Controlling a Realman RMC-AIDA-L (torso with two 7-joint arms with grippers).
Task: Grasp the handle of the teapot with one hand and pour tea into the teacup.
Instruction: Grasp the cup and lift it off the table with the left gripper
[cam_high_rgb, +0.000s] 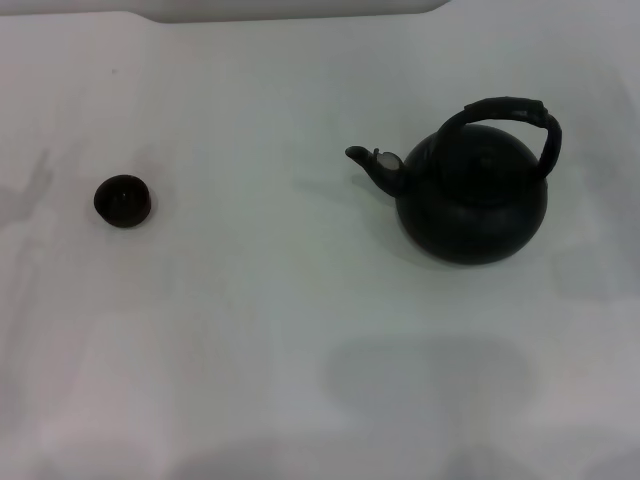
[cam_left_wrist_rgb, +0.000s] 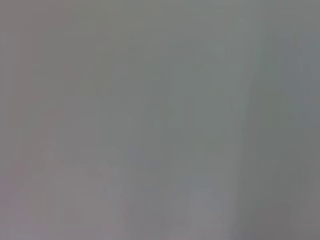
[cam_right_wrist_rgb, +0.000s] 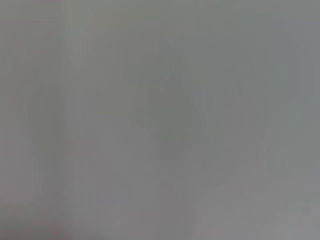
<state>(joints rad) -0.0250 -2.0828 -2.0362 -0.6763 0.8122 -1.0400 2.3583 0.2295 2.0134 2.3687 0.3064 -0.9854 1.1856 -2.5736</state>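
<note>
White tabletop (cam_high_rgb: 250, 330) pretty much fills the head view, plain and matte, with a few soft grey shadows along the near edge and one on the far left side. At the very back there's a slightly darker strip where the surface ends.

Sitting on the robot's right half is the large round-bellied matte black teapot (cam_high_rgb: 470, 205), upright on its base. Its short curved spout with a black tip (cam_high_rgb: 380, 162) points toward the robot's left, so roughly in the direction of the cup. The thick black arched bail handle (cam_high_rgb: 510, 115) loops over the top of the pot and has a wrapped, textured look; it leans a bit toward the right side rather than standing dead centre. Nothing is touching it.

Way over on the left is the tiny round dark brown-black handleless teacup (cam_high_rgb: 122, 200), standing upright, well apart from the teapot with bare table between them.

No brand, label or writing readable on either piece.

Neither gripper shows up in the head view, and both wrist views show only a featureless grey blur, so for the left and the right alike I can't tell how the jaws stand.
</note>
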